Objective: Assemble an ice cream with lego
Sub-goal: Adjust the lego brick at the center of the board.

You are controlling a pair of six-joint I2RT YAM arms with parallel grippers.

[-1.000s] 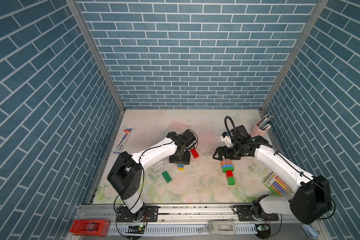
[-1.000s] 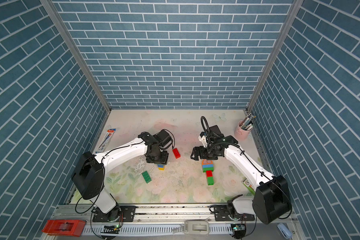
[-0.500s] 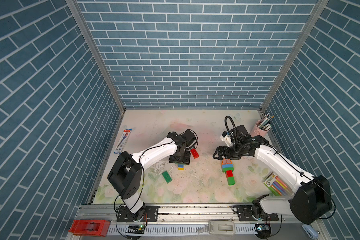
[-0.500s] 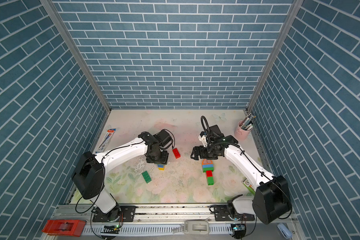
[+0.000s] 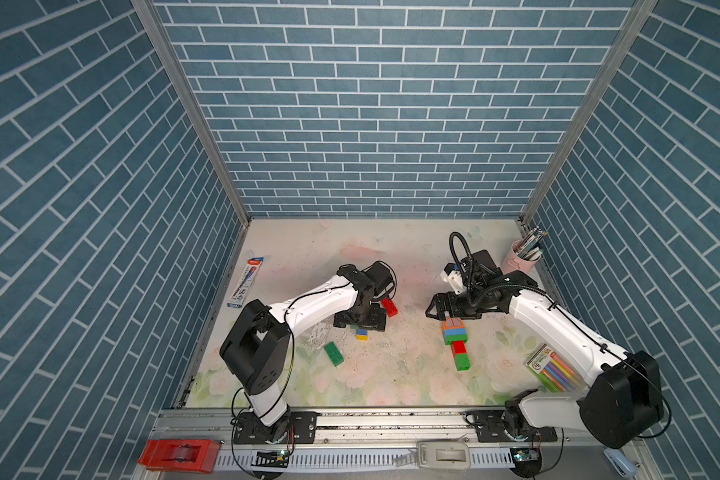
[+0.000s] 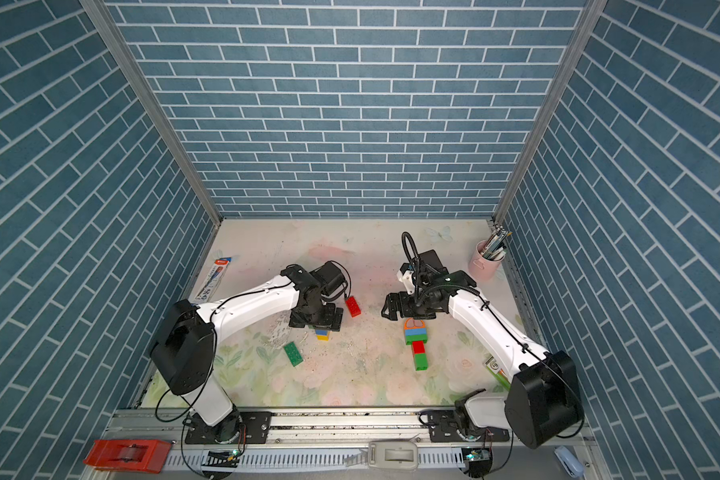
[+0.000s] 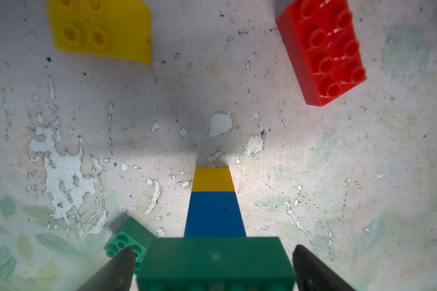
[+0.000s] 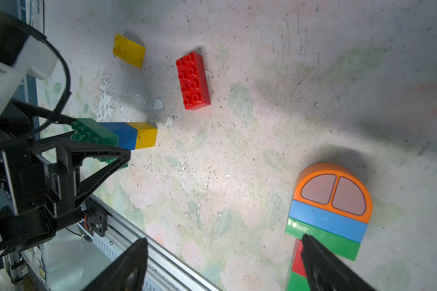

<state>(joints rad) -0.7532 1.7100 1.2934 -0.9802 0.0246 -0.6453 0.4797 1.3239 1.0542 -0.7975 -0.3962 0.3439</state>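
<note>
Lego stack (image 7: 215, 214) within left claw (image 7: 213, 249) (spread)

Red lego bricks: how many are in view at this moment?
2. A loose oblong red brick lies beside the upright yellow-blue-green stack; a smaller red brick is built into the ice cream assembly lying flat. The left arm may hide others.

I read all the lego as smooth, glossy plastic: red brick (image 7: 321, 53), green-blue-yellow stack (image 7: 215, 214), orange dome brick (image 8: 333, 191). The bench (image 7: 338, 176) covering is a matt floral print, rough, scuffed and flaked to white patches. The left end effector (image 7: 213, 252) fingers (image 7: 310, 267) look like matt black plastic. The left arm shell (image 5: 321, 299) is glossy white plastic. The front rail (image 5: 391, 419) is bare grey metal.
</note>
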